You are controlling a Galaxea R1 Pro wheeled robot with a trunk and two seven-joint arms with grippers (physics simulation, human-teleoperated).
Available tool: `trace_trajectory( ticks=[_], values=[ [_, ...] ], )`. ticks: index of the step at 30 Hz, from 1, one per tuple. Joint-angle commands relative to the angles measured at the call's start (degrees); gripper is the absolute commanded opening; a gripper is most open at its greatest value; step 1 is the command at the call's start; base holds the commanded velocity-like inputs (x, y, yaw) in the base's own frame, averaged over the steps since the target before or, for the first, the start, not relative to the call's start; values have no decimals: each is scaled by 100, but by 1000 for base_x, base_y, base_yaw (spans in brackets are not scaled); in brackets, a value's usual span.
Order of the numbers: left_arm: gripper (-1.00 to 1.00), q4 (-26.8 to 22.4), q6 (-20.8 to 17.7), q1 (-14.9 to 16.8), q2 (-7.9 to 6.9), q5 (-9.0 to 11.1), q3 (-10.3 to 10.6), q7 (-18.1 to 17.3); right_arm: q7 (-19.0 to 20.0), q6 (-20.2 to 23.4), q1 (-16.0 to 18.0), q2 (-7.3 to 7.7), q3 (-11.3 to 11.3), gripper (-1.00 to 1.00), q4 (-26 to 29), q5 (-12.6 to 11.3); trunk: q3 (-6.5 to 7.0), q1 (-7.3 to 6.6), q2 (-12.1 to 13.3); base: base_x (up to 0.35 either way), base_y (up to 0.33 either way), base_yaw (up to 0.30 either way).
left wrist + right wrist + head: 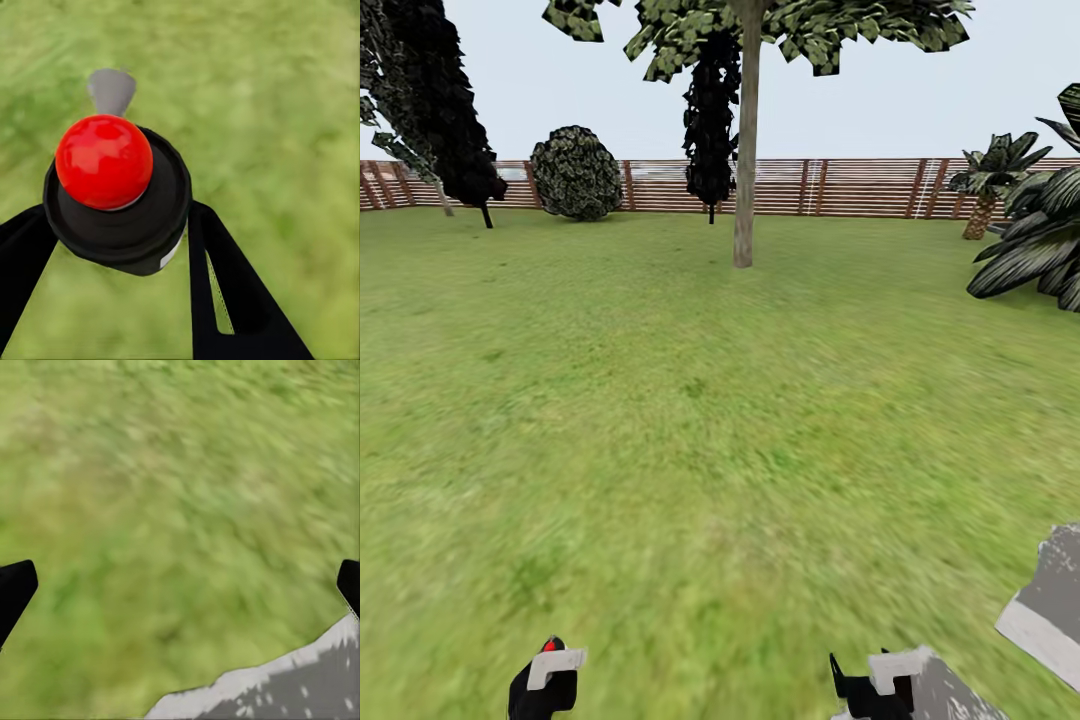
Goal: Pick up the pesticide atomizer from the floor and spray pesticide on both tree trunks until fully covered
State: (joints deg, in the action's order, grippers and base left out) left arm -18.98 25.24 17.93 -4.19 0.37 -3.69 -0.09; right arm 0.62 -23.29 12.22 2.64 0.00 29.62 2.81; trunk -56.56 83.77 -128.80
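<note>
Between the left gripper's (pixel 112 247) black fingers, pinched: black round-bodied atomizer (pixel 120 217) with red ball cap, probably light, rigid, slick; grip the body. Right gripper (pixel 180 585) spread, empty. Grey-tan straight tree trunk (pixel 746 150) stands ahead mid-lawn.

Three cameras over one lawn

The head view looks forward and down from standing height, across the lawn (pixel 690 420) to a far tree (pixel 745 180) and the fence (pixel 840 187), both arms at its lower edge. The left wrist view looks along its fingers (pixel 225 292), very close on the atomizer (pixel 112 195), grass behind. The right wrist view faces nearby grass (pixel 180 495). All three views share the lawn.
</note>
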Motion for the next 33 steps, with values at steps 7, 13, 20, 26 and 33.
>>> trace_trajectory(
  ticks=[7, 13, 20, 26, 33],
  values=[
    [-100, -1, 16, 0, -3, 4, 0, 1, 0, 0, 0, 0, 0, 100, 5, 0, 0, 0, 0, 339, 0, 0],
    [-100, -1, 24, 0, -3, 6, 0, 1, 0, 0, 0, 0, 7, 100, 0, 0, 0, 0, 0, 339, 0, 0],
    [-100, -1, 24, 0, -3, 7, 0, 1, 0, 0, 0, 0, 3, 100, 0, 0, 0, 0, 0, 339, 0, 0],
    [-100, -1, 24, 0, -3, 7, 0, 1, 0, 0, 0, 0, 1, 100, 0, 0, 0, 0, 0, 339, 0, 0],
    [-100, -1, 23, -1, -3, 7, 0, 1, -6, -3, 0, 0, 0, 100, 0, 0, 0, 0, 0, 339, 0, 0]
  ],
)
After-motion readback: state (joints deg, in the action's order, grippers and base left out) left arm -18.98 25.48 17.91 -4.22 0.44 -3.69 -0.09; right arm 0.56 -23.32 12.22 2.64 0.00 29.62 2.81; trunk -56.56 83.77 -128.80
